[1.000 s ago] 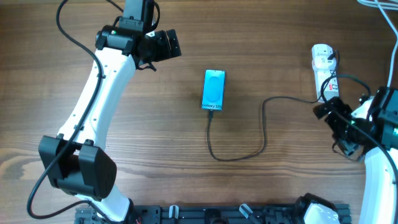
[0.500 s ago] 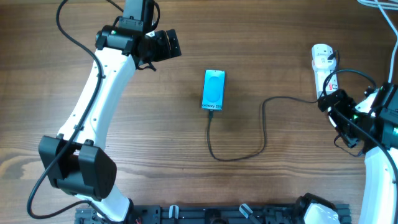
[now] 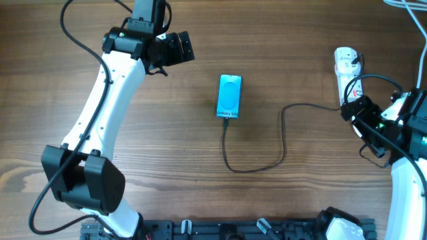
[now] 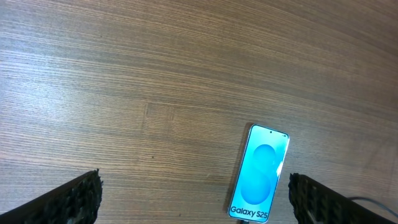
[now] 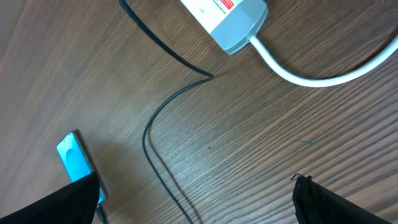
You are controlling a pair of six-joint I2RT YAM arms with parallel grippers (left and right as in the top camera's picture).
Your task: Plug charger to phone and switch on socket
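Observation:
The phone [image 3: 229, 96], cyan screen up, lies mid-table; it also shows in the left wrist view [image 4: 261, 185] and the right wrist view [image 5: 77, 159]. The thin black charger cable [image 3: 284, 137] meets the phone's near short end, loops, and runs right to the white socket [image 3: 345, 72]. The socket's end [image 5: 227, 15] and the cable [image 5: 163, 107] show in the right wrist view. My left gripper [image 3: 179, 48] is open and empty, left of and beyond the phone. My right gripper [image 3: 354, 112] is open and empty, at the socket's near end.
A thick white cable [image 5: 314, 76] leaves the socket's end and curves to the right. A black rail [image 3: 227, 230] runs along the table's near edge. The table top runs on past the socket.
My right gripper has moved a little up and towards the socket's near end, then held. The left arm, phone and cable have not moved.

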